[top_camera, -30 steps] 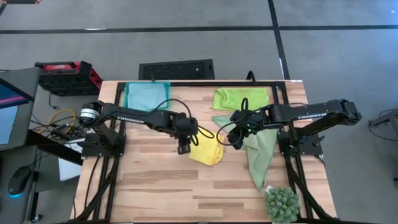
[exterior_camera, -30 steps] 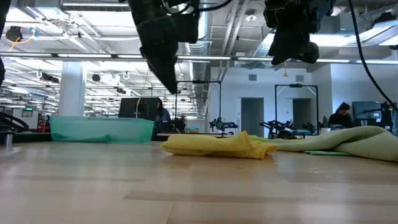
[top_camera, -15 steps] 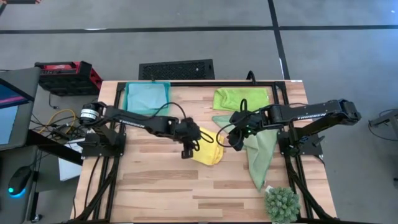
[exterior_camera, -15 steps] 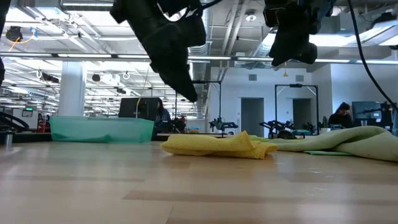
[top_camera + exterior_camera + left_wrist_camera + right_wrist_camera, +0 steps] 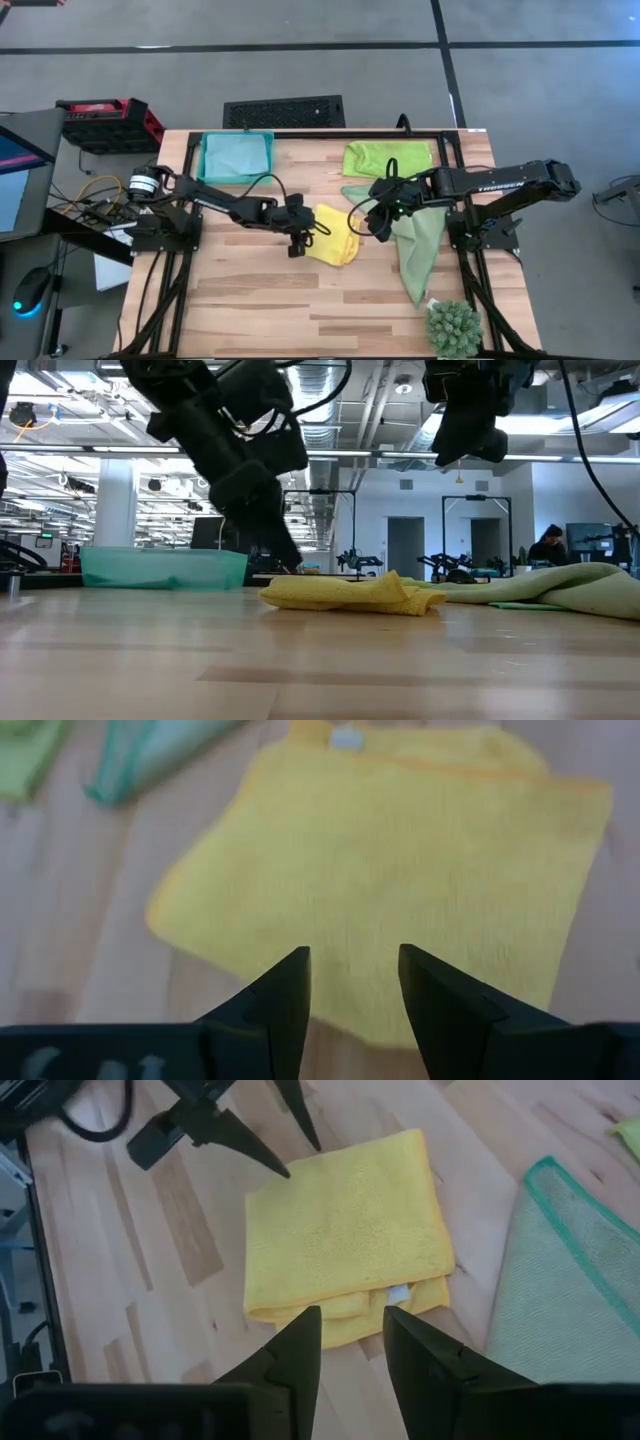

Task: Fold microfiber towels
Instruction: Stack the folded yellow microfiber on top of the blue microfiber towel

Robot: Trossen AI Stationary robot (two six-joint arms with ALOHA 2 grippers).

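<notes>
The yellow towel (image 5: 332, 238) lies folded flat at the table's middle, with its white tag (image 5: 398, 1293) at the edge toward the right arm. My left gripper (image 5: 352, 960) is open and low at the towel's left edge (image 5: 297, 245). It also shows in the low view (image 5: 290, 565). My right gripper (image 5: 350, 1320) is open and empty, high above the towel's right side (image 5: 378, 228). The sage green towel (image 5: 418, 245) lies rumpled to the right. The lime green towel (image 5: 388, 158) lies at the far right. The light blue towel lies in the tray at the far left. My left gripper's open fingers (image 5: 285, 1170) slant down from the table's left, and their tips are at the yellow towel's left edge (image 5: 300, 1020). I cannot tell whether they touch the cloth. The towel lies flat on the table.
A teal-green tray (image 5: 205, 152) stands at the far left and shows in the low view (image 5: 165, 568). A spiky green plant (image 5: 453, 328) stands at the near right corner. Bare wood lies along the near side and the left.
My left gripper has gone down from high above the table to just over the wood at the yellow towel's left edge, tipping forward as it went. The towels have stayed in place.
</notes>
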